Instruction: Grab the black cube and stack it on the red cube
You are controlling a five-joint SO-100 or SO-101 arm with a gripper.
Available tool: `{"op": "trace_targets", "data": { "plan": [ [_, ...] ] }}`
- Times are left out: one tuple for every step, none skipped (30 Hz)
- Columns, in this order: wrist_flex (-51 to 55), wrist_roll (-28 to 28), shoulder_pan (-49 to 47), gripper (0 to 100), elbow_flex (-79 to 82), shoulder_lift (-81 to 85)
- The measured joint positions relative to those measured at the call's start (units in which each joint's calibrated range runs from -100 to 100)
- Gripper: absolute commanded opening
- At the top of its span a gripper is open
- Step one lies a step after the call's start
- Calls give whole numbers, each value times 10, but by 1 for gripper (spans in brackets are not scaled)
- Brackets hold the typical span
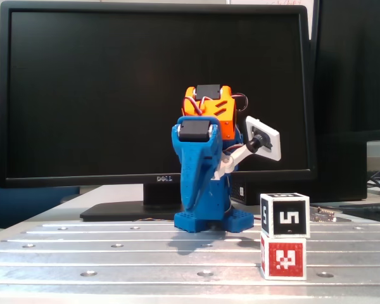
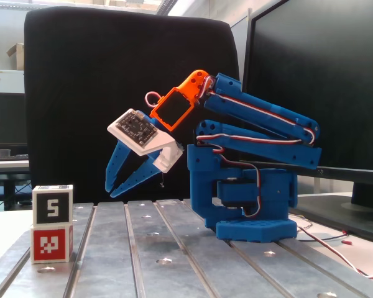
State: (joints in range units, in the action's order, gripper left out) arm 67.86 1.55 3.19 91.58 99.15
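The arm [image 2: 255, 130] is blue printed plastic with an orange wrist block [image 2: 177, 105], a white camera mount [image 2: 140, 131] carrying a dark board, 2 blue tapered fingers [image 2: 117, 171], and red-and-white cables along its links.

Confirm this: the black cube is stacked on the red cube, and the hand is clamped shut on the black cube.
Not quite. The black cube does sit on the red cube, but the hand is not clamped on it. In this fixed view the hand hangs in the air to the right of the stack, apart from it, with its fingers shut and nothing between them.
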Motion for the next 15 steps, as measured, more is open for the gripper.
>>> {"op": "trace_targets", "data": {
  "plan": [
    [0,0,-3,1,6,3],
    [0,0,-4,1,13,4],
    [0,0,-4,1,17,0],
    [0,0,-3,1,21,-2],
    [0,0,-1,1,22,-3],
    [0,0,-1,1,22,1],
    [0,0,-7,1,23,3],
    [0,0,-15,1,26,5],
    [0,0,-23,1,31,3],
    [0,0,-28,1,34,-2],
    [0,0,-33,1,42,-1],
    [0,0,-34,1,46,-3],
    [0,0,-36,1,52,3],
    [0,0,-36,1,56,2],
    [0,0,-35,1,61,3]
  ]
}}
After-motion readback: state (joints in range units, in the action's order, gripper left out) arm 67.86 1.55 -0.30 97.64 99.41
